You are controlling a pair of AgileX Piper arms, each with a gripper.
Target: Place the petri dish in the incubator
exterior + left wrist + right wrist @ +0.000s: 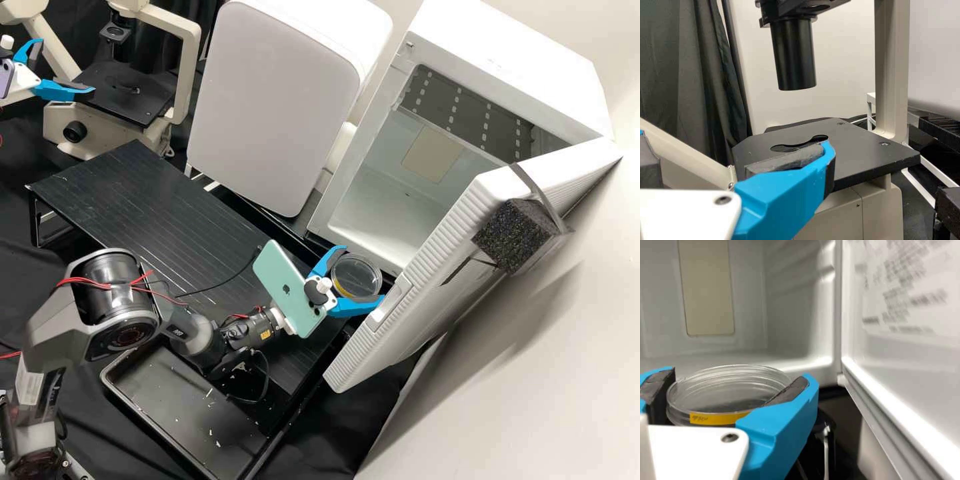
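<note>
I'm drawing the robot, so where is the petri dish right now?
In the high view, the petri dish is held in the right gripper, just outside the open incubator, near its door.

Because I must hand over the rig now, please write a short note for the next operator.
Left gripper: open, holding nothing, by the microscope stage.
Right gripper: fingers closed on the petri dish, just outside the mouth of the incubator.
Done: dish gripped; incubator door open.
To do: bring the dish inside, set it down, release it, withdraw the gripper.
</note>
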